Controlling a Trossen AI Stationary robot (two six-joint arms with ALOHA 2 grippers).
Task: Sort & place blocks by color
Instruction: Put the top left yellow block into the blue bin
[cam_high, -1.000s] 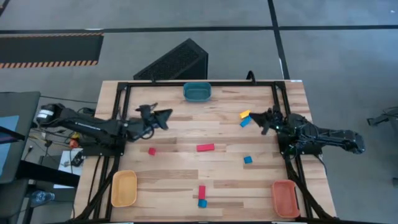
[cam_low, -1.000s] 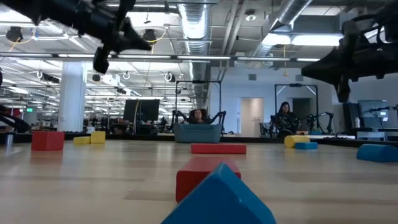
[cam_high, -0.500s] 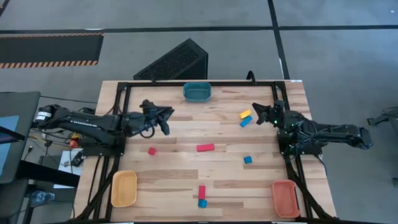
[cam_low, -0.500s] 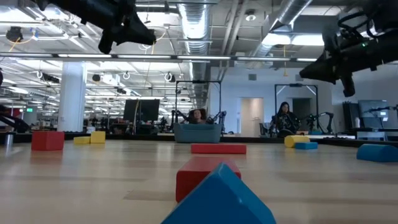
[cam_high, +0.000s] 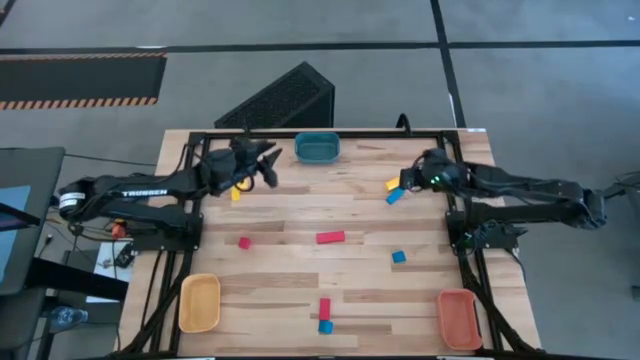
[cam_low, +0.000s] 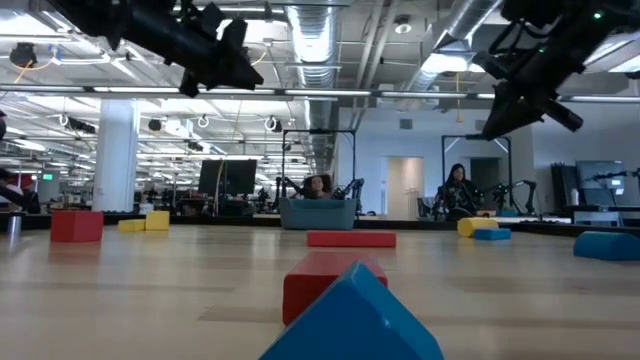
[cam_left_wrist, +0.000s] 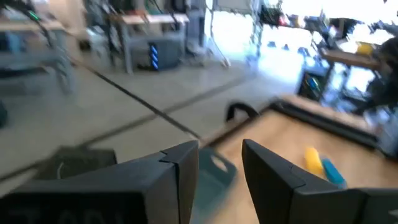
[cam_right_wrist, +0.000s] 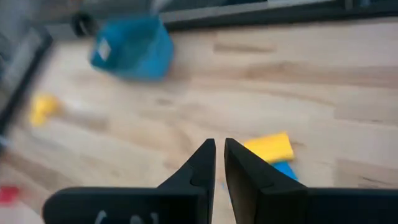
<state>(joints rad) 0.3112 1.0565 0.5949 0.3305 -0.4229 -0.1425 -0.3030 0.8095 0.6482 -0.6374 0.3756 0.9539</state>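
Jaws of the left gripper (cam_left_wrist: 219, 171) stood apart and empty near the teal tray (cam_high: 317, 148); the right gripper (cam_right_wrist: 219, 163), nearly closed, hovered above a yellow block (cam_right_wrist: 268, 148) on the bench (cam_high: 420, 290). Blocks looked light, rigid, best pinched across flat sides.

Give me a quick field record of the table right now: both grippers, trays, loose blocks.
left gripper: open, empty, raised near the teal tray
right gripper: nearly shut, empty, above the yellow block and the blue block lying against it
yellow tray: near-left corner, empty
orange-red tray: near-right corner, empty
loose on the table: small yellow block, red cube, red bar, blue cube
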